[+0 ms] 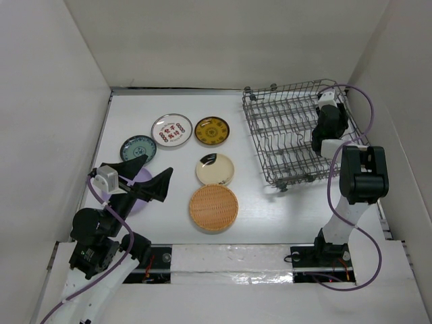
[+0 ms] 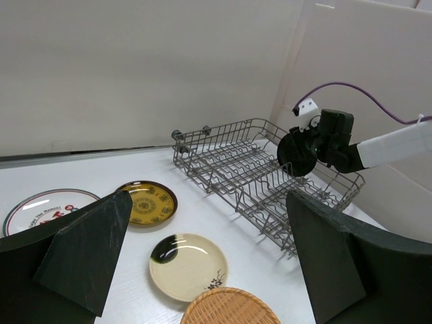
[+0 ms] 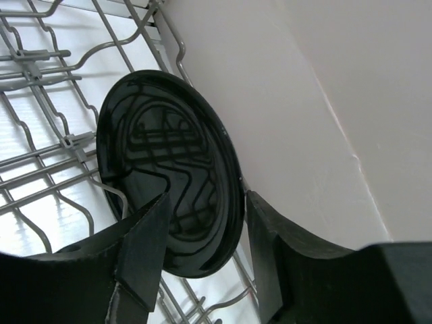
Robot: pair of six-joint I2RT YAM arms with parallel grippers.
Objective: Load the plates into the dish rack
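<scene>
The grey wire dish rack [image 1: 287,135] stands at the back right. A black plate [image 3: 165,169] stands on edge in its far right row, also seen in the left wrist view [image 2: 295,154]. My right gripper [image 1: 329,128] is open around the plate's lower rim [image 3: 206,202], with a thin gap at the right finger. On the table lie a teal plate [image 1: 138,148], a white plate with red marks [image 1: 171,128], a dark yellow plate [image 1: 212,130], a cream plate with a black patch [image 1: 214,169] and an orange-tan woven plate [image 1: 213,207]. My left gripper [image 1: 145,177] is open and empty above a mostly hidden lavender plate [image 1: 140,196].
White walls enclose the table on the left, back and right; the rack's right side is close to the right wall [image 3: 324,81]. The right arm's purple cable [image 1: 364,101] loops over the rack's back right corner. The arm bases sit at the near edge.
</scene>
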